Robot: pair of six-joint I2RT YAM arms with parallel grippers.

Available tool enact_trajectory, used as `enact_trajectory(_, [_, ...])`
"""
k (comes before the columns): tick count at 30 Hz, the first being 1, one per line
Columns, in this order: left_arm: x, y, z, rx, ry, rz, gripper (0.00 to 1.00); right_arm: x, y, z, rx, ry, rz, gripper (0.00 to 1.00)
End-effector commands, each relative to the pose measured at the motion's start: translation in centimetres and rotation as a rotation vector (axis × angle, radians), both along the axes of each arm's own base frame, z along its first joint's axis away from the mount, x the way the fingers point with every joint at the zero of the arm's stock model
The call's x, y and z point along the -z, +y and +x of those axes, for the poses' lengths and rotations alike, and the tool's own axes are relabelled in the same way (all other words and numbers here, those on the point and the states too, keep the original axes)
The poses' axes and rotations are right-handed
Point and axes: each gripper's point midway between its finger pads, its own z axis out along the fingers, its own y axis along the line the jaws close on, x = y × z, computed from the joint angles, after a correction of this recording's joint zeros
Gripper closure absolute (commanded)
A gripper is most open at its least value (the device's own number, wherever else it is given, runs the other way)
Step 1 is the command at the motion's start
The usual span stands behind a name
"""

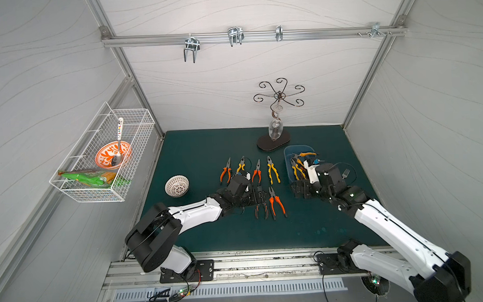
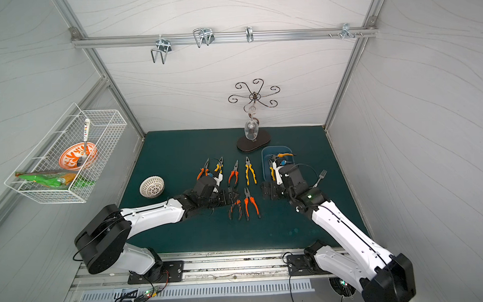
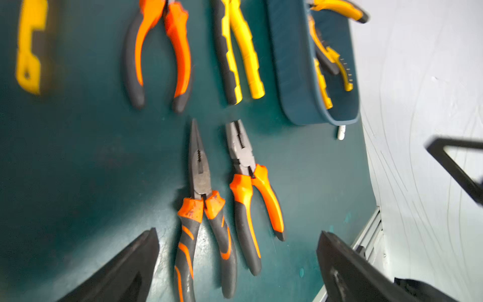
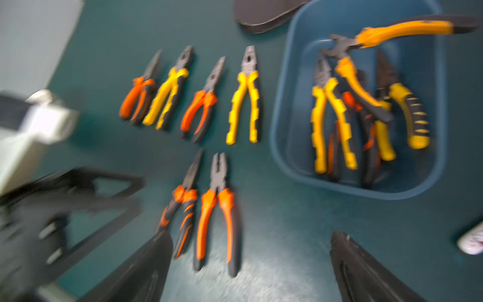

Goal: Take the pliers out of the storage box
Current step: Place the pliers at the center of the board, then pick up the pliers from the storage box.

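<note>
dark green worktop (image 1: 196,158) carries six pliers (image 1: 273,170) in two rows near its middle, while about four more lie tangled in the blue storage box (image 4: 285,117) at two o'clock. my left gripper (image 3: 239,232) hangs released over the long-nosed orange pair (image 3: 200,180) in the row toward six o'clock, and my right gripper (image 4: 251,232) is spread wide and empty at the box's six o'clock side; i judge the job a little past halfway.

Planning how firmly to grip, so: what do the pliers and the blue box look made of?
The pliers have dull grey heads, probably steel, with darker worn patches; the handles look like matte rubbery plastic, orange or yellow over black. The box looks like smooth moulded plastic, faintly glossy, with rounded corners.
</note>
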Motion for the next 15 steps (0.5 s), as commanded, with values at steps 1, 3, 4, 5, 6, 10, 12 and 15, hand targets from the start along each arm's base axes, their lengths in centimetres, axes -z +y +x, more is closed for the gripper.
enact_trajectory(1, [-3.5, -0.3, 0.7, 0.098, -0.194, 0.040, 0.00, 0.6, -1.5, 2.1, 0.029, 0.032, -0.073, 0.01])
enact_trajectory(3, [-5.0, -0.6, 0.6, 0.153, -0.267, 0.044, 0.00, 1.1, -2.2, 3.6, 0.045, 0.054, -0.117, 0.03])
enact_trajectory(4, [-5.8, -0.9, 0.3, 0.192, -0.301, 0.037, 0.00, 1.5, -2.4, 4.4, 0.050, 0.060, -0.137, 0.06])
enact_trajectory(5, [-6.5, -1.3, 0.0, 0.242, -0.339, 0.037, 0.00, 1.9, -2.6, 5.2, 0.056, 0.069, -0.152, 0.09])
enact_trajectory(6, [-7.0, -1.5, -0.1, 0.274, -0.364, 0.039, 0.00, 2.3, -2.7, 5.9, 0.058, 0.085, -0.156, 0.11])
enact_trajectory(10, [-8.9, -2.2, -0.4, 0.374, -0.444, 0.068, 0.00, 4.3, -2.7, 8.3, 0.049, 0.172, -0.187, 0.30])
enact_trajectory(12, [-9.9, -2.5, -0.5, 0.393, -0.474, 0.059, 0.00, 5.5, -2.9, 9.2, 0.048, 0.213, -0.237, 0.37])
enact_trajectory(15, [-11.2, -2.7, -0.6, 0.398, -0.520, 0.021, 0.00, 7.6, -3.3, 10.2, 0.044, 0.279, -0.297, 0.48])
